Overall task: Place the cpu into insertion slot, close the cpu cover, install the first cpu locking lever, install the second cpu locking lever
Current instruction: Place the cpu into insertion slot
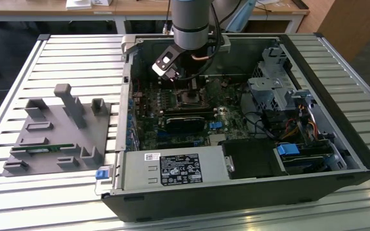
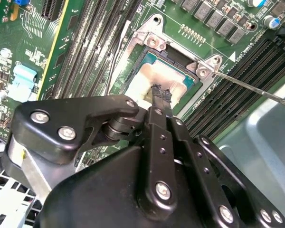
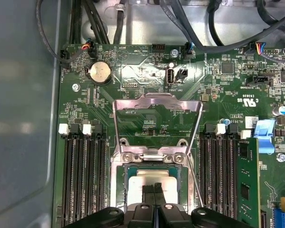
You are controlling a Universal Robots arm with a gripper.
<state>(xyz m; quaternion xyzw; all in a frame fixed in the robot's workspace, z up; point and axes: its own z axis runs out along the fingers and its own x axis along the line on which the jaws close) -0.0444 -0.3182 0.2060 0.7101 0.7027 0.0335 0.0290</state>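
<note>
Hanging low with fingers shut together, the tool (image 3: 154, 189) was over the chip (image 3: 141, 178), which lay square within the socket (image 3: 117, 183) edges; the cover (image 3: 156, 100) stood swung open.

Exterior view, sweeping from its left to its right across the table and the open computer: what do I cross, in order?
Grey fixture block → case's left wall → insertion slot → metal drive cage → case's right wall.
</note>
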